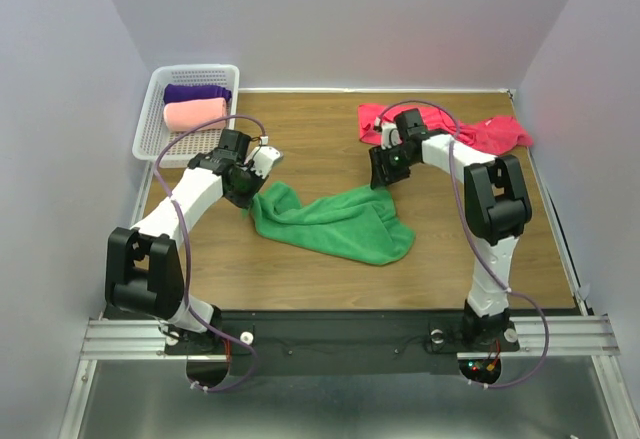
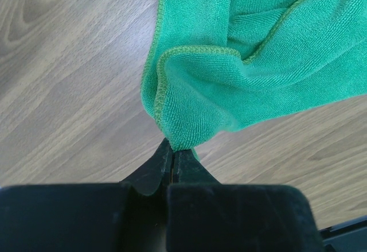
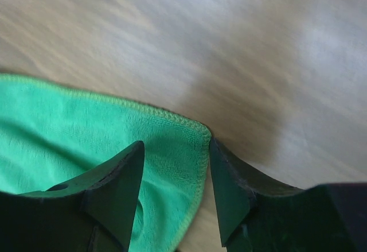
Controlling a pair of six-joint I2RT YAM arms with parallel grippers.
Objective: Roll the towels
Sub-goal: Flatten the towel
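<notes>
A green towel (image 1: 335, 221) lies crumpled across the middle of the table. My left gripper (image 1: 250, 191) is shut on its left corner, and the cloth (image 2: 258, 62) bunches out from the closed tips (image 2: 172, 150). My right gripper (image 1: 385, 174) is open at the towel's far right corner. In the right wrist view that hemmed corner (image 3: 172, 143) lies between the spread fingers (image 3: 176, 144), the right finger just off the hem. A crimson towel (image 1: 490, 131) lies loose at the far right. Rolled purple (image 1: 196, 93) and salmon-pink (image 1: 194, 114) towels sit in the basket.
The white mesh basket (image 1: 152, 129) stands at the far left corner, just behind my left arm. White walls close in the table on the left, back and right. Bare wood shows in front of the green towel.
</notes>
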